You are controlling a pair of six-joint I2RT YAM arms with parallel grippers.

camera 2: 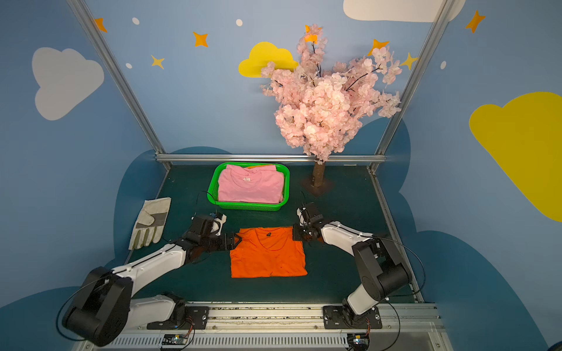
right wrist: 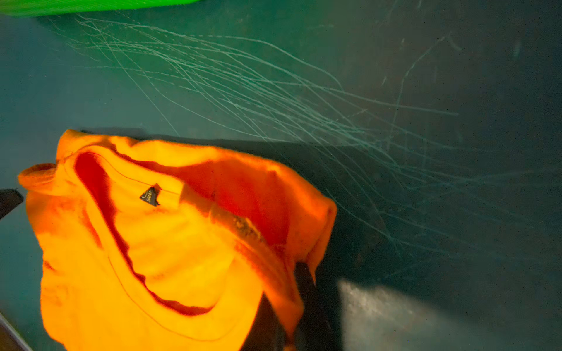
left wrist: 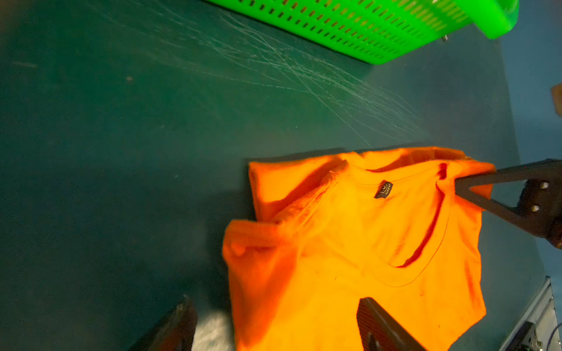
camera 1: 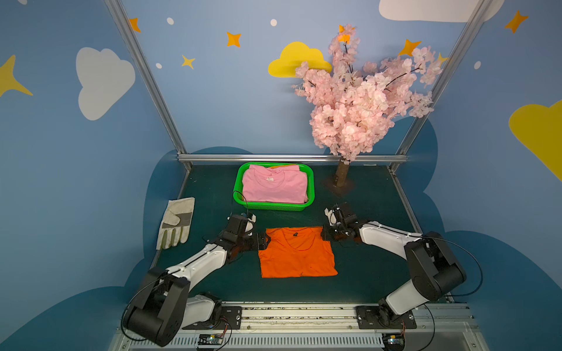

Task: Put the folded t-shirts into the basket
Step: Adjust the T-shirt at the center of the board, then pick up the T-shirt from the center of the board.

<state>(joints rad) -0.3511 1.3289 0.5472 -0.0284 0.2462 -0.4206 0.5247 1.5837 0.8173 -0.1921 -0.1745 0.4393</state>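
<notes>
An orange t-shirt (left wrist: 349, 243) lies folded on the dark green worktop (left wrist: 121, 152), a small dark label (left wrist: 383, 190) inside its collar. Taking the collar edge as twelve o'clock on the shirt, the right tool (left wrist: 457, 185) is pinched closed on the two o'clock corner, where the cloth bunches. The left tool (left wrist: 273, 304) stands wide apart at about ten o'clock, one finger (left wrist: 380, 325) over the cloth, the other over bare worktop. The green perforated basket (left wrist: 365, 30) sits toward twelve o'clock, apart from the shirt, pale scratches (left wrist: 304, 70) crossing the worktop between.
</notes>
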